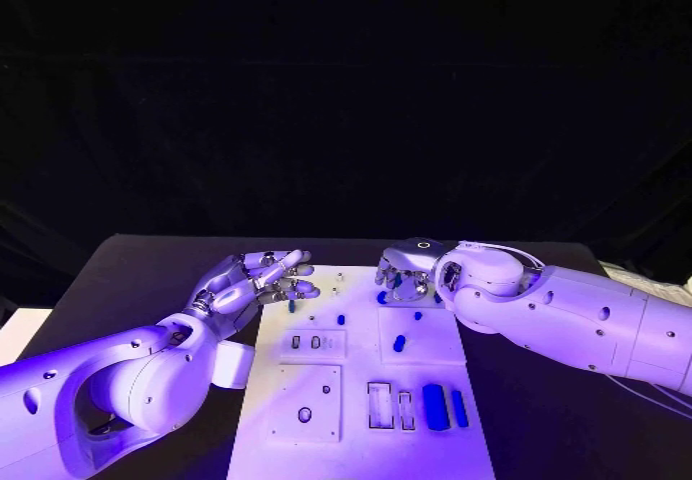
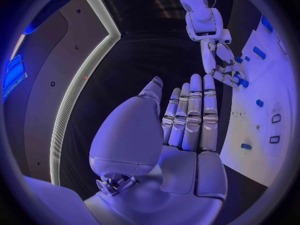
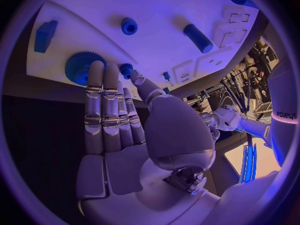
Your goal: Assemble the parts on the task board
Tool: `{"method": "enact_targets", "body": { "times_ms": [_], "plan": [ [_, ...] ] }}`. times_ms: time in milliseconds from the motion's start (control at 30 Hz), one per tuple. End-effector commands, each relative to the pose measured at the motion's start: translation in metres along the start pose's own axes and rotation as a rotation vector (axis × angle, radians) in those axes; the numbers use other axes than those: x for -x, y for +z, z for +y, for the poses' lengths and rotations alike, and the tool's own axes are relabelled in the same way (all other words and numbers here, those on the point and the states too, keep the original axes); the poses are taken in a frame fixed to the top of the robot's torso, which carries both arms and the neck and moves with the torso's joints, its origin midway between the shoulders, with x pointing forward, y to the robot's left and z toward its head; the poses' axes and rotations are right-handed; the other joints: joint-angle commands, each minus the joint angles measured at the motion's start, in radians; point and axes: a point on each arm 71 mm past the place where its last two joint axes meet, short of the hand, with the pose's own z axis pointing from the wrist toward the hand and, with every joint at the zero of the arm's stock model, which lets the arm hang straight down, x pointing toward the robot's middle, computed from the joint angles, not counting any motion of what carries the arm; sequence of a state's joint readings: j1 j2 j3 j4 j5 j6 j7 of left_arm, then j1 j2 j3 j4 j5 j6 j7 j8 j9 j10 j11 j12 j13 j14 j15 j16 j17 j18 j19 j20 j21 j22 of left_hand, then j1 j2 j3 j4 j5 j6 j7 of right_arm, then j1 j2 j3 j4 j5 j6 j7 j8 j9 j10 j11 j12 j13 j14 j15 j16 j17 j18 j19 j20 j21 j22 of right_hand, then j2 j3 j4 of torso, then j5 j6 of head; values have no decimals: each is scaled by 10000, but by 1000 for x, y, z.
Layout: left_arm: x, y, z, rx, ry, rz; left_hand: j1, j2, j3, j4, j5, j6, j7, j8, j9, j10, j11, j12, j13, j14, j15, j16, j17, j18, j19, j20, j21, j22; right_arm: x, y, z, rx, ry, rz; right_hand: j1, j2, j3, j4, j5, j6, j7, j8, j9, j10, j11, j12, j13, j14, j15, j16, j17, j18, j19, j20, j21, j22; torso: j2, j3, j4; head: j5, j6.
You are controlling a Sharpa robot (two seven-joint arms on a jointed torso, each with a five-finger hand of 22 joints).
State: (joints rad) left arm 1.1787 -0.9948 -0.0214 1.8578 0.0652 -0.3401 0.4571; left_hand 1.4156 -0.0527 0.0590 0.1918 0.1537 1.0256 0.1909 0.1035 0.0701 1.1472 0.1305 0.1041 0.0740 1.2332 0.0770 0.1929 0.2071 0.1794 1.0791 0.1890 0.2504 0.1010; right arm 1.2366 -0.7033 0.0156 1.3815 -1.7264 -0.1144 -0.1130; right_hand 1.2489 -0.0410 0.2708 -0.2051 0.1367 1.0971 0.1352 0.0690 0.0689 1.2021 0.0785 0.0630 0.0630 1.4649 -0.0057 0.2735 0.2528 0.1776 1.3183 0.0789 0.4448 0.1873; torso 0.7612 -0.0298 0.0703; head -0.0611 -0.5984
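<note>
A white task board (image 1: 361, 440) lies in the middle of the black bench (image 1: 130, 270), with small blue parts (image 1: 434, 407) set on it. The left robot hand (image 1: 257, 282) is held open and empty at the board's far left edge. The right robot hand (image 1: 408, 274) is held open over the far edge, its fingertips (image 3: 103, 70) at a blue gear (image 3: 80, 67).

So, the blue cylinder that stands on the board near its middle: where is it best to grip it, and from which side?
Probably across its middle. The blue cylinder stands upright on the task board, its long axis pointing up, so the fingers should come down from above and close on its two long rounded sides. The right hand hovers nearest.
</note>
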Motion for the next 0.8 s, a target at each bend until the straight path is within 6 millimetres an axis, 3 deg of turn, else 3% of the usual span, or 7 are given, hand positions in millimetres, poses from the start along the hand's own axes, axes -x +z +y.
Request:
{"method": "enact_targets", "body": {
  "times_ms": [33, 533, 800],
  "plan": [
    [-3, 0, -2, -30, -100, 202, -106, -26, -66, 19, -5, -14, 37, -34, -15, -44, 44, -53, -12, 65, 16, -39, 8, 42, 92, -3, -13, -15, -3, 1, 0, -54, -428, 435, 28, -119, 61, 104, -31, 10, -51, -33, 10, -43, -57, -1, 5, 449, -75, 183, 140, 40, 117, -12, 105, 50, 43, 0, 21, 6, -7],
    [-1, 0, -4, -3, -54, 160, -113, -33, -82, 9, -8, -30, 49, -58, -17, -62, 52, -82, -15, 77, 18, -46, 37, 43, 107, -2, -16, -21, -7, 5, 2, 189, -401, 736, 202, -71, 919, 562, -220, 339, -131, 7, 47, 234, -151, 1, 4, 457, -208, 1438, 992, 20, 462, -130, 978, 548, 83, 6, 58, 31, -94],
    [0, -1, -5, -2, -25, 119, -107, -32, -85, -3, -8, -40, 57, -71, -18, -73, 57, -99, -17, 83, 19, -50, 54, 42, 115, -2, -19, -25, -9, 7, 3, 325, -347, 854, 253, -213, 1465, 835, -317, 468, -163, -9, 54, 277, -161, -5, 0, 253, -210, 1719, 1276, 7, 294, -133, 1465, 877, 95, -2, 77, 31, -180]
  ]
}}
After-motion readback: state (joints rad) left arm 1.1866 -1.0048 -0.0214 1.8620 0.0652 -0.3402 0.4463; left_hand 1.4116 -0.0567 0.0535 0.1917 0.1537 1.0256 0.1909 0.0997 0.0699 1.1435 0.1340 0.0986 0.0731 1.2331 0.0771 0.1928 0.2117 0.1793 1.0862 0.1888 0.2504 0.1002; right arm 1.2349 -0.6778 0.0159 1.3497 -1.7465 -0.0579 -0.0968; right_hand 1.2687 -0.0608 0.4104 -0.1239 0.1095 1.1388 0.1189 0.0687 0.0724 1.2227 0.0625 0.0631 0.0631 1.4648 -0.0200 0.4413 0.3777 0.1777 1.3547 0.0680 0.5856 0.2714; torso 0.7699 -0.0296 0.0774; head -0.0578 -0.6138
